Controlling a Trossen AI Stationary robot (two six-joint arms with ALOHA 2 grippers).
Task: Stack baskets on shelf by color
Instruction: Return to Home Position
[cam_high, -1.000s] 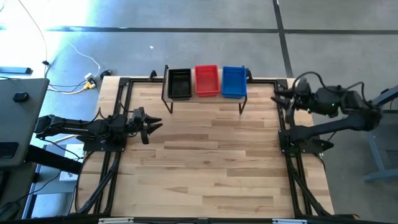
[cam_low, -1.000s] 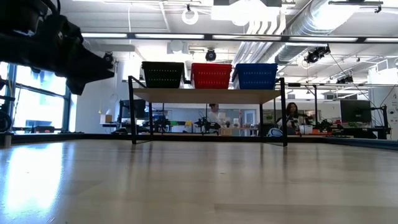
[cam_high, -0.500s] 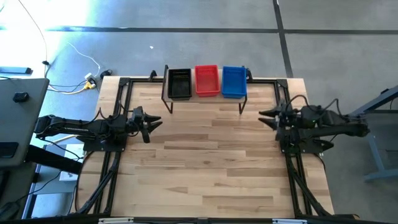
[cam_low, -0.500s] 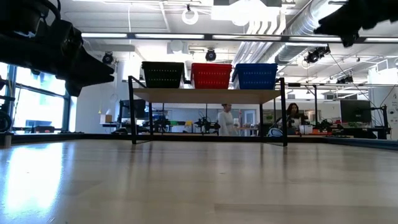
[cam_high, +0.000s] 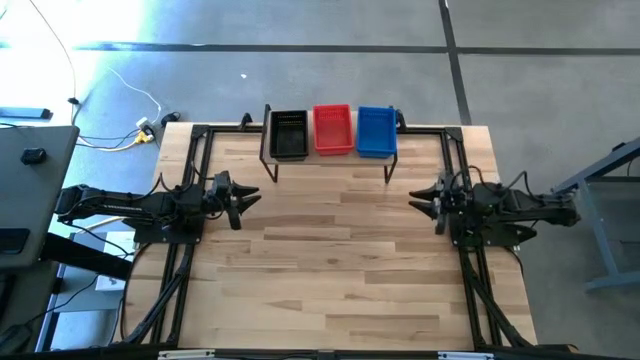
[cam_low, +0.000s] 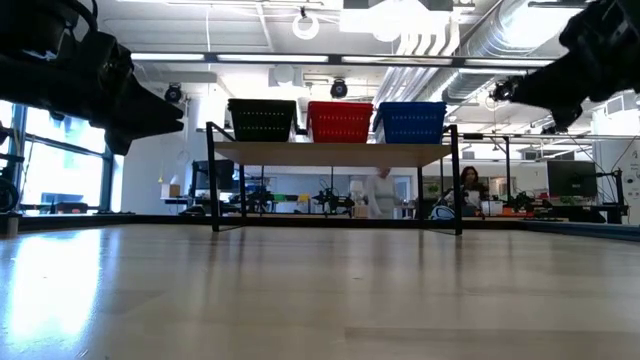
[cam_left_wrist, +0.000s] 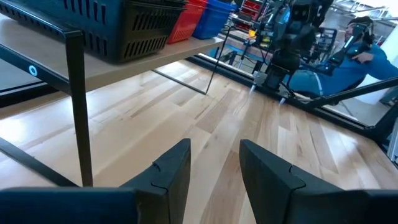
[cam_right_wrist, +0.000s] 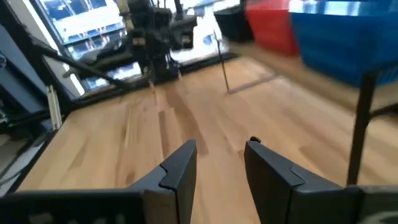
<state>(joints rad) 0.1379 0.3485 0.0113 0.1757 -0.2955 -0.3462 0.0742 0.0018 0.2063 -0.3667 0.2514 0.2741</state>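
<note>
The shelf (cam_low: 335, 153), a light plank on thin black legs, stands at the table's far edge. On its top rest a black basket (cam_high: 289, 134), a red basket (cam_high: 333, 130) and a blue basket (cam_high: 376, 131) side by side; how many are nested in each I cannot tell. My left gripper (cam_high: 245, 201) hovers open near the table's left edge, pointing right. My right gripper (cam_high: 420, 197) hovers open near the right edge, pointing left. Neither is near the baskets. Both wrist views show open fingers, on the left gripper (cam_left_wrist: 214, 168) and on the right gripper (cam_right_wrist: 221, 165), over bare wood.
Black frame rails (cam_high: 200, 160) run along the table's left and right sides under each arm. The wooden tabletop (cam_high: 340, 260) lies between the arms and in front of the shelf. People (cam_low: 470, 190) show in the room beyond the table.
My right arm has swung from the table's far right corner toward the near edge and leftward, coming down to hover at the right edge facing the left arm. The baskets and shelf have stayed put.
</note>
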